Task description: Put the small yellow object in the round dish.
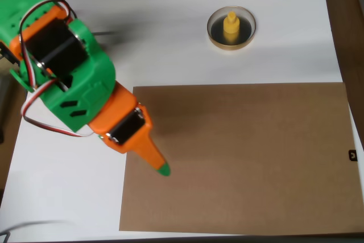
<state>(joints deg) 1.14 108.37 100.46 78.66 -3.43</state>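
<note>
Claw (161, 167): in the overhead view one orange finger with a green tip points down and to the right, over the upper left part of the brown board. The fingers appear as a single point, no gap showing, but the claw is part open.
Claw contents: nothing is gripped, and the tip has nothing but bare board beneath it.
Small yellow object (231, 26): one piece, standing upright inside the round dish, well apart from the claw, up and to the right of its tip.
Round dish (231, 28): one dish, tan rim and dark inside, on the white surface beyond the board's top edge, far up and right of the claw.
Brown board (244, 157): one flat sheet, stretching right and down from the claw.
Surface (153, 32): white, lying above and to the left of the claw.
Arm (62, 66): green and orange, running up and left from the claw to the picture's corner.
</note>
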